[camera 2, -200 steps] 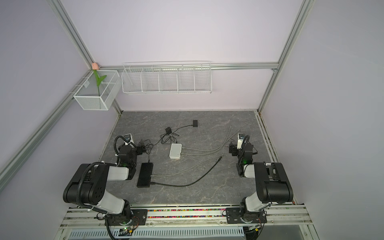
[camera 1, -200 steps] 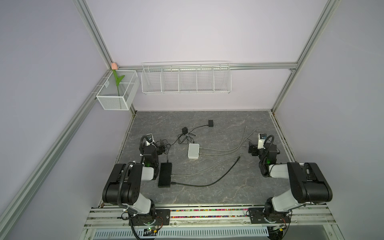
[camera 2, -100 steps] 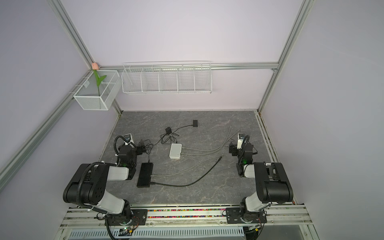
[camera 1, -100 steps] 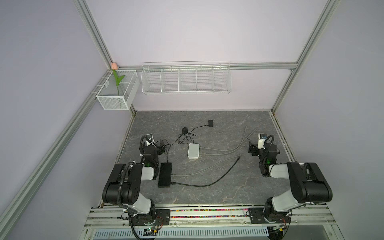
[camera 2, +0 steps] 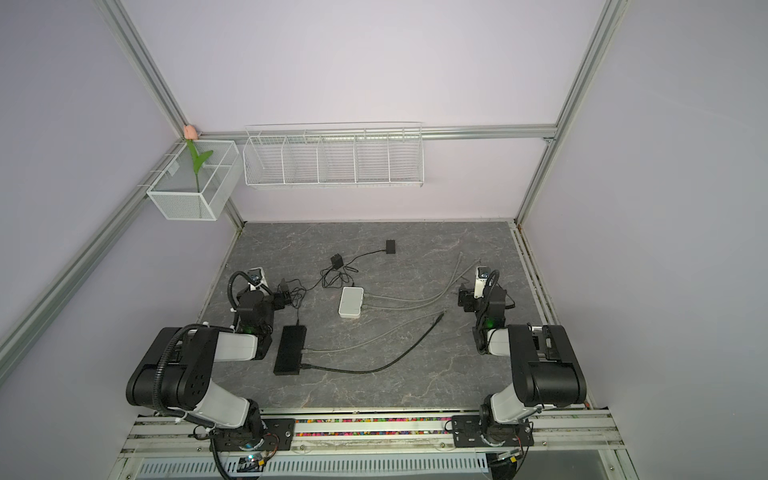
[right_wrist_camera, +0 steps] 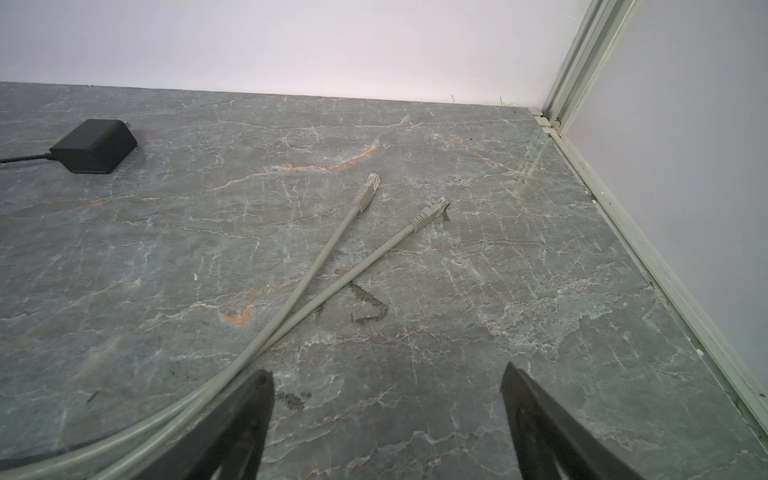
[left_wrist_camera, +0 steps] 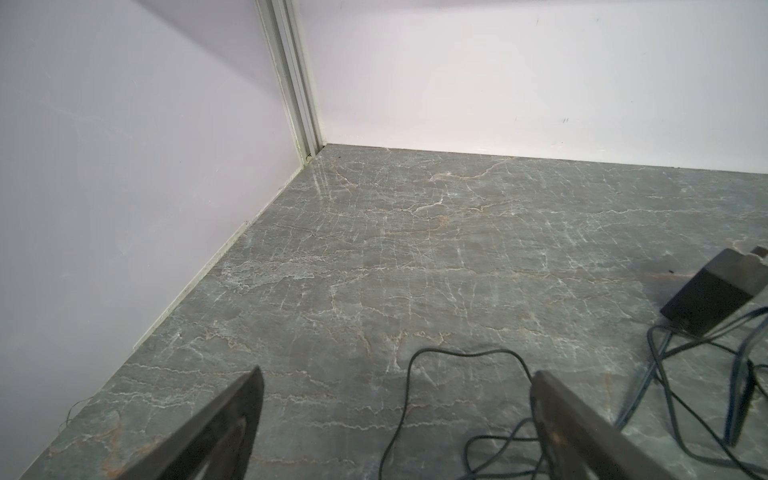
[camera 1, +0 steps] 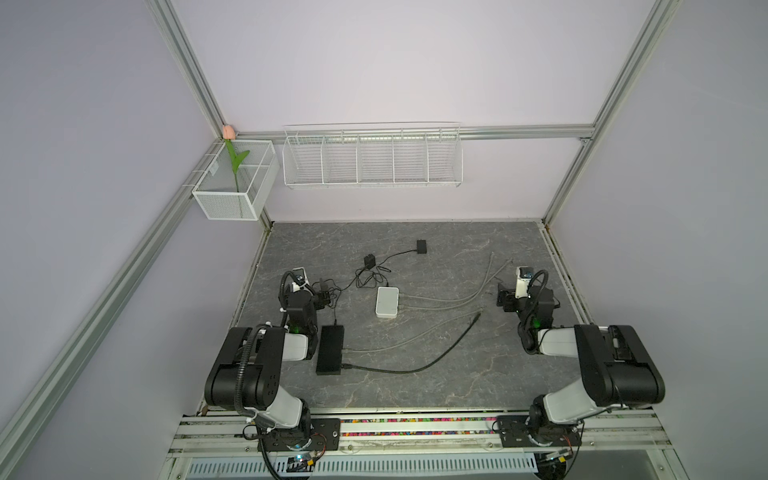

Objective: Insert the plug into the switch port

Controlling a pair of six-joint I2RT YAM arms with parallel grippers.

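We saw one grey plug (right_wrist_camera: 368, 189) and a second grey plug (right_wrist_camera: 432, 212) lying loose on the tabletop (right_wrist_camera: 540, 291). They were near each other, ahead of the right pincer (right_wrist_camera: 386, 371) & not touching it. Neither was in a port.

Their grey cables (camera 1: 440, 299) crossed, then ran back to the white switch (camera 1: 387, 302) near the tabletop's middle, entering on its side toward the right arm.

In both top views the black switch (camera 1: 330, 350) (camera 2: 290, 350) sat nearer the front edge, just beside the left arm. A third grey cable (camera 1: 399, 343) & a black cable (camera 1: 411, 371) left its side. Their free ends lay btwn the white switch and the right arm, touching neither.

- **Right pincer:** jaws stood apart, w/ only bare tabletop in the gap.
- **Left pincer** (left_wrist_camera: 397, 376): jaws also stood wide apart and gripped nothing. A thin black wire (left_wrist_camera: 415, 365) looped across the gap, flat on the tabletop.

A black adapter (left_wrist_camera: 715, 295) sat near the left pincer amid tangled thin wires. Another black adapter (right_wrist_camera: 95, 145) lay further back, toward the rear wall.

On that wall hung a white wire rack (camera 1: 372, 160). In the corner on the left arm's side was a mesh basket (camera 1: 232, 203) w/ an artificial tulip (camera 1: 229, 132) standing in it.
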